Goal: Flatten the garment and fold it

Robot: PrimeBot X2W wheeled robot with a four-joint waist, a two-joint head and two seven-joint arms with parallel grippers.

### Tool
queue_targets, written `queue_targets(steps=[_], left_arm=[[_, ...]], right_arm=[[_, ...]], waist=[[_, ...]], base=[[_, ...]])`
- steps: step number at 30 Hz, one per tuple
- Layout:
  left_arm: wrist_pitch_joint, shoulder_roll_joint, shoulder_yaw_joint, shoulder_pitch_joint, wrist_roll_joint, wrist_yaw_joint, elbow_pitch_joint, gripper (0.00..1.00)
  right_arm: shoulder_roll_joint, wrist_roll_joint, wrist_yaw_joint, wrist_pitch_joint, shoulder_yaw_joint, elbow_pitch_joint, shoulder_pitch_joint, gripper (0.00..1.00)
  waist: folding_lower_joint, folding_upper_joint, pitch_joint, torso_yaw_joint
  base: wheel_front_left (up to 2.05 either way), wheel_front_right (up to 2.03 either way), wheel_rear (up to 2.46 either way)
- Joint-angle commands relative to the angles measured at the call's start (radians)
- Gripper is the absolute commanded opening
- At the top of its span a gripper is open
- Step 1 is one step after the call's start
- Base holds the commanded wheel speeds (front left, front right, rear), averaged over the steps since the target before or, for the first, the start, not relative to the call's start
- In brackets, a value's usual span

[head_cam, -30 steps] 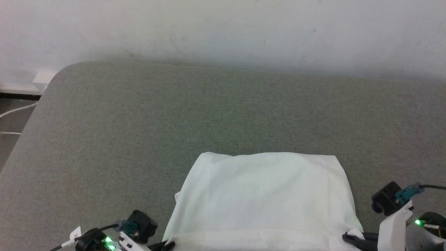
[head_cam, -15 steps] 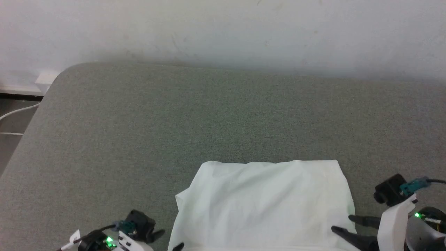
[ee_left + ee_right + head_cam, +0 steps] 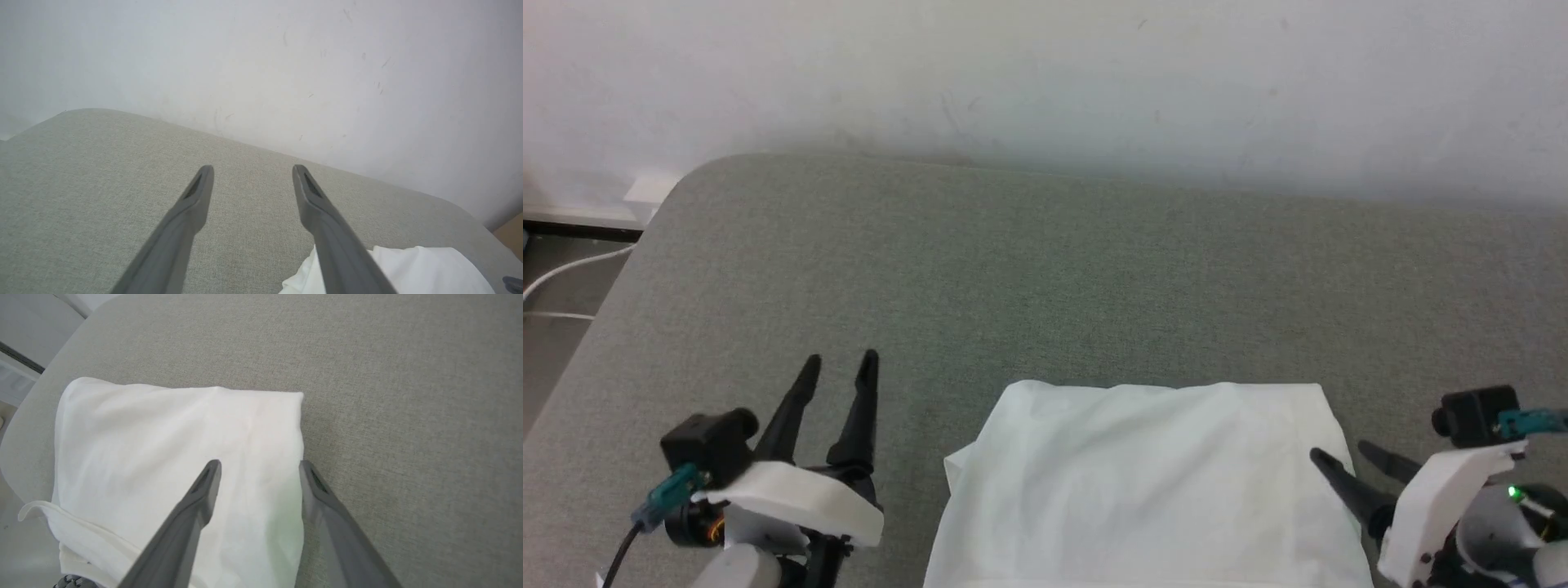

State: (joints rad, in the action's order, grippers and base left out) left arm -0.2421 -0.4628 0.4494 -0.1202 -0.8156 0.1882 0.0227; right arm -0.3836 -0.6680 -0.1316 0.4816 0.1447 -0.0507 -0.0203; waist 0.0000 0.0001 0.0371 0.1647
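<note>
So your shirt (image 3: 1152, 482) is sitting folded into a rough white rectangle at the near edge of the grey surface (image 3: 1045, 278), a bit right of centre in the head view, with its near end running off the bottom of the picture. The top looks mostly smooth with just soft wrinkles, and a small flap (image 3: 953, 462) pokes out at its left corner. From the right wrist you can see a loose hem (image 3: 36, 510) curling out at the lower left, close to the rounded edge of the surface. Your right gripper (image 3: 1339, 449) is at the shirt's right edge with its fingers spread wide and nothing between them. In its own wrist view one finger is over the cloth and the other is over bare surface just beside the shirt's edge. I can't tell whether either tip actually touches the fabric. Your left gripper (image 3: 840, 359) is also spread and empty, over bare surface left of the shirt and apart from it, fingers pointing towards the wall (image 3: 1045, 73). In the left wrist view a corner of the shirt peeks out from behind one finger. There's a white cable (image 3: 564, 265) on the floor off the far left corner.
</note>
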Motion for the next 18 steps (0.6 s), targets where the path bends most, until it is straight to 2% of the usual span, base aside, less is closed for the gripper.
queue_targets(steps=[1, 3, 7, 10, 14, 18], left_arm=[[-0.009, 0.012, -0.015, 0.016, 0.006, 0.009, 0.003, 1.00], [-0.018, 0.060, -0.078, 0.039, 0.025, 0.027, -0.001, 1.00], [-0.019, 0.150, -0.219, 0.096, 0.171, 0.029, -0.047, 1.00], [-0.019, 0.217, -0.282, 0.136, 0.234, -0.007, -0.052, 1.00], [-0.019, 0.255, -0.309, 0.152, 0.311, -0.058, -0.023, 1.00], [-0.020, 0.291, -0.338, 0.144, 0.352, -0.099, 0.006, 1.00]], right_arm=[[0.019, 0.018, 0.001, -0.007, -0.014, -0.009, 0.013, 1.00], [0.082, 0.075, 0.001, -0.007, -0.058, -0.042, 0.023, 1.00], [0.187, 0.159, 0.001, 0.009, -0.136, -0.090, 0.036, 1.00], [0.239, 0.201, 0.001, 0.033, -0.173, -0.117, 0.040, 1.00], [0.275, 0.222, 0.001, 0.060, -0.189, -0.153, 0.041, 1.00], [0.291, 0.214, 0.001, 0.072, -0.160, -0.187, 0.040, 1.00]], waist=[[0.0000, -0.0001, 0.004, 0.001], [0.0000, -0.0001, 0.009, 0.004], [0.0000, -0.0001, 0.020, 0.013], [0.0000, -0.0001, 0.029, 0.021], [0.0000, -0.0001, 0.042, 0.033], [0.0000, -0.0001, 0.056, 0.045]], base=[[0.00, 0.00, 0.00], [0.00, 0.00, 0.00], [0.00, 0.00, 0.00], [0.00, 0.00, 0.00], [0.00, 0.00, 0.00], [0.00, 0.00, 0.00]])
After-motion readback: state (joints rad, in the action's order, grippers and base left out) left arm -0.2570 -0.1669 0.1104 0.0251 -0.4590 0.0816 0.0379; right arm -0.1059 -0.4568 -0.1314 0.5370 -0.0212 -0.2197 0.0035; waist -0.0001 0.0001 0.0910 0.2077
